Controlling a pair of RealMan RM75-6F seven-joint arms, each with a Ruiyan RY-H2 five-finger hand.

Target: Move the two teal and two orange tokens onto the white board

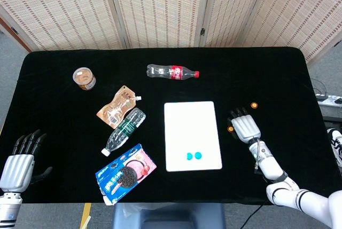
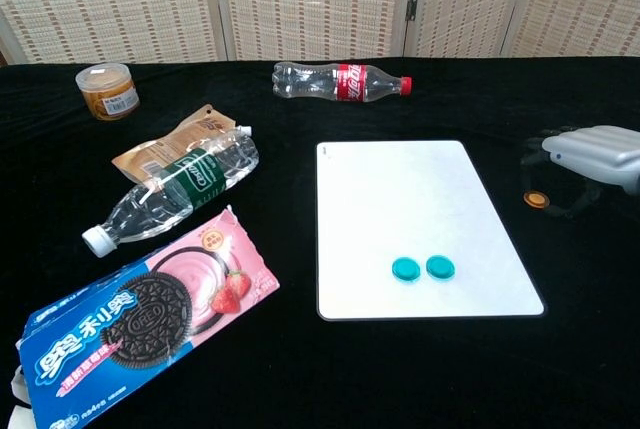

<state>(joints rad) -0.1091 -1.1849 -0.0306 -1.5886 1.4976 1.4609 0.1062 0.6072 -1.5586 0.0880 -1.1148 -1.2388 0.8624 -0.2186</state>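
Observation:
Two teal tokens (image 1: pixel 194 156) (image 2: pixel 424 268) lie side by side on the white board (image 1: pixel 192 122) (image 2: pixel 400 199), near its front edge. One orange token (image 1: pixel 231 129) (image 2: pixel 537 199) lies on the black cloth just right of the board, at the fingertips of my right hand (image 1: pixel 245 126) (image 2: pixel 597 150). That hand hovers palm down over the cloth with its fingers apart, holding nothing. A second orange token (image 1: pixel 254 105) sits farther back on the right. My left hand (image 1: pixel 19 159) hovers at the front left corner, fingers spread and empty.
A cola bottle (image 1: pixel 172 71) lies behind the board. Left of the board are a brown pouch (image 1: pixel 117 107), a water bottle (image 1: pixel 123 131) and a blue cookie pack (image 1: pixel 125 174). A small jar (image 1: pixel 84 78) stands at the back left.

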